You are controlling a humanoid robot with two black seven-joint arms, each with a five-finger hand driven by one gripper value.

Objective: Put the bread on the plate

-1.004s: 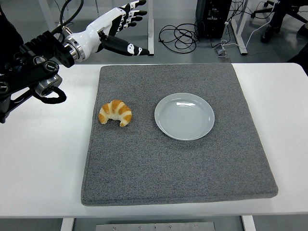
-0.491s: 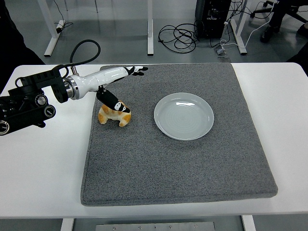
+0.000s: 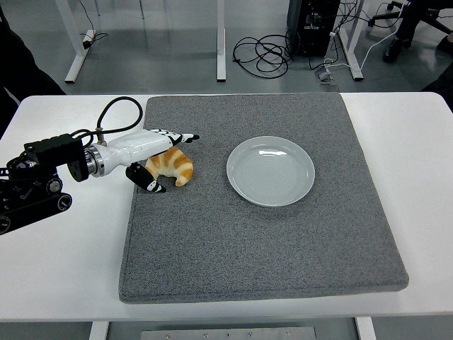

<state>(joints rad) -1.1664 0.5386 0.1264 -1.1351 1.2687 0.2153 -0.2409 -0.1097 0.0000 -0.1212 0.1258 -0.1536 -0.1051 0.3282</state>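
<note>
A golden croissant (image 3: pixel 177 165) lies on the grey mat, left of an empty pale plate (image 3: pixel 271 171). My left hand (image 3: pixel 175 162), white with black fingertips, reaches in low from the left and straddles the croissant. Its fingers (image 3: pixel 181 137) stretch along the far side and its thumb (image 3: pixel 151 185) sits on the near left side. The hand looks open around the bread, not closed on it. The bread rests on the mat, about a hand's width from the plate's left rim. My right arm is out of view.
The grey mat (image 3: pixel 262 244) covers most of the white table (image 3: pixel 64 255). A black cable loops up from my left wrist (image 3: pixel 113 113). Cables and desk legs stand on the floor beyond the far edge.
My left hand came down from high above the table's far left corner to the mat. It has settled lower and nearer, around the croissant. The croissant has stayed in place.
</note>
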